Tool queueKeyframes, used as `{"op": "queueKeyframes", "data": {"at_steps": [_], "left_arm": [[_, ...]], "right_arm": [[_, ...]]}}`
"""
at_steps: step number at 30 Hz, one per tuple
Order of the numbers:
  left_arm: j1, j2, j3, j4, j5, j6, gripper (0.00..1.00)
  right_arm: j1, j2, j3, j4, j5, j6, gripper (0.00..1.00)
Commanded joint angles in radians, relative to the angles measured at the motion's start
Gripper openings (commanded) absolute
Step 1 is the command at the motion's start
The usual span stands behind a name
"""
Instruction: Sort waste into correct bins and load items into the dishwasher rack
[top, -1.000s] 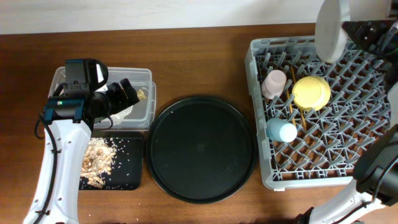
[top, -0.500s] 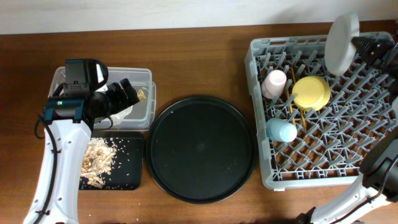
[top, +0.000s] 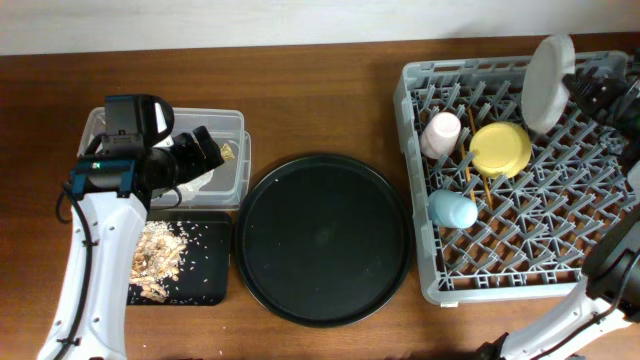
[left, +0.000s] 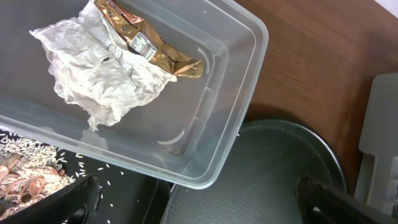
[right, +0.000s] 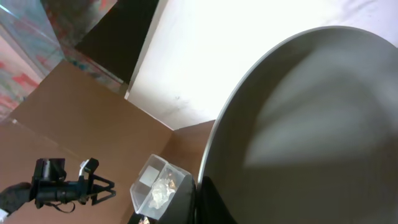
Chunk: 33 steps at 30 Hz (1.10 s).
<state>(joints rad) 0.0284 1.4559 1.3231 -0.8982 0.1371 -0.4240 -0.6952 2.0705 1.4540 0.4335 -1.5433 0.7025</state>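
The white plate (top: 547, 84) stands on edge over the far right corner of the rack (top: 430, 275). Its long line runs from near to far and its broad face is turned toward the rack's left side. The right gripper (top: 583, 86) is clamped on the plate's right rim. In the right wrist view the plate (right: 298, 118) fills most of the frame's right half.

In the rack's left half the pink cup (top: 441, 133) lies farthest back and the blue cup (top: 452, 210) is nearer, on its side. The yellow bowl (top: 500, 148) is just right of the pink cup. The chopsticks (top: 471, 165) lie between them, pointing near to far.

Well left of the rack, the left gripper (top: 205, 150) hangs over the clear box (left: 245, 93) with its fingers (left: 78, 198) spread wide and holding nothing. In the box the tissue (left: 106, 71) lies with the gold wrapper (left: 152, 48) resting against it.
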Motion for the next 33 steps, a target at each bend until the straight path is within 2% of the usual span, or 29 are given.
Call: {"op": "queueKeyframes", "data": {"at_steps": [1, 3, 5, 6, 7, 13, 14, 15, 17, 18, 22, 27, 31, 32, 33], "left_arm": [[-0.002, 0.002, -0.002, -0.002, -0.007, -0.009, 0.99], [-0.002, 0.002, -0.002, -0.001, -0.007, -0.009, 0.99], [-0.002, 0.002, -0.002, -0.001, -0.007, -0.009, 0.99], [-0.002, 0.002, -0.002, -0.001, -0.007, -0.009, 0.99], [-0.002, 0.002, -0.002, -0.001, -0.007, -0.009, 0.99], [-0.002, 0.002, -0.002, -0.001, -0.007, -0.009, 0.99], [-0.002, 0.002, -0.002, -0.002, -0.007, -0.009, 0.99], [-0.002, 0.002, -0.002, -0.002, -0.007, -0.009, 0.99], [-0.002, 0.002, -0.002, -0.002, -0.007, -0.009, 0.99], [-0.002, 0.002, -0.002, -0.001, -0.007, -0.009, 0.99], [-0.002, 0.002, -0.002, -0.002, -0.007, -0.009, 0.99], [-0.002, 0.002, -0.002, -0.001, -0.007, -0.009, 0.99], [-0.002, 0.002, -0.002, -0.001, -0.007, -0.009, 0.99], [-0.002, 0.002, -0.002, -0.001, -0.007, -0.009, 0.99], [-0.002, 0.002, -0.002, -0.001, -0.007, -0.009, 0.99]], "right_arm": [[-0.006, 0.019, -0.009, 0.006, -0.010, -0.018, 0.04], [-0.006, 0.019, -0.010, 0.006, -0.010, -0.018, 0.04], [-0.005, 0.019, -0.010, 0.005, -0.010, -0.018, 0.13], [-0.006, 0.019, -0.010, -0.005, -0.010, -0.018, 0.24], [-0.006, 0.019, -0.010, -0.024, -0.010, -0.018, 0.27], [-0.006, 0.019, -0.008, 0.023, -0.009, -0.011, 0.30], [-0.006, 0.018, -0.003, 0.070, -0.009, 0.029, 0.38], [-0.006, 0.018, 0.021, 0.229, -0.009, 0.188, 0.59], [-0.002, 0.018, 0.074, 0.491, -0.009, 0.430, 0.61], [0.002, 0.015, 0.096, 0.533, -0.005, 0.458, 0.62], [0.067, -0.009, 0.246, 0.370, 0.006, 0.489, 0.61], [0.231, -0.009, 0.252, 0.354, 0.008, 0.492, 0.61], [0.503, -0.009, 0.252, 0.354, 0.035, 0.491, 0.61], [0.554, -0.009, 0.252, 0.354, 0.083, 0.487, 0.62], [0.608, -0.009, 0.252, 0.330, 0.210, 0.487, 0.62]]}}
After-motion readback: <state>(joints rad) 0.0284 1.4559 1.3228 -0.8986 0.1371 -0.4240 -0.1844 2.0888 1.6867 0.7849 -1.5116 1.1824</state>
